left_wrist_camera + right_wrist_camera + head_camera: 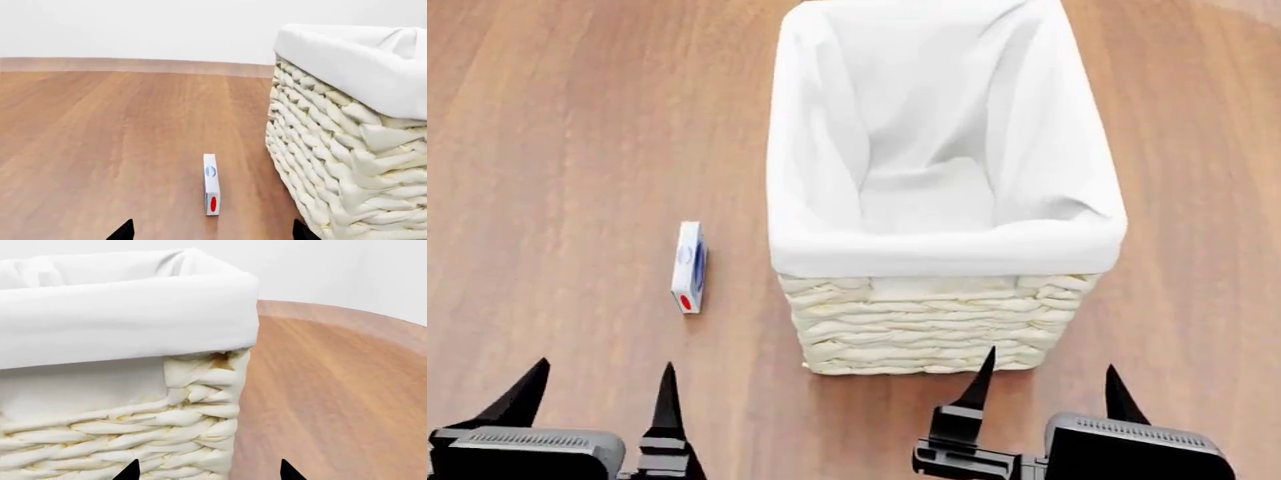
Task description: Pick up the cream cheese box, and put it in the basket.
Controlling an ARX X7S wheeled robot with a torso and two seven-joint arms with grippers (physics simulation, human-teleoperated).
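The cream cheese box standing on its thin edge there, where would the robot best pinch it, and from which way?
Probably from straight above with the left gripper, which is nearer. The cream cheese box stands on a narrow edge, so its two broad faces are upright and exposed; fingers closing across its thin width, near the middle of its length, should hold. It stands clear of the basket.

Cream woven basket [934, 325] with white liner; white cream cheese box [689, 266] — blue print, red oval — on brown wood-grain worktop [561, 150].

Basket [347, 165] cut off by frame edges in both wrist views. Cream cheese box [689, 267] print too small to read. Both arm bodies cropped beneath jaws.
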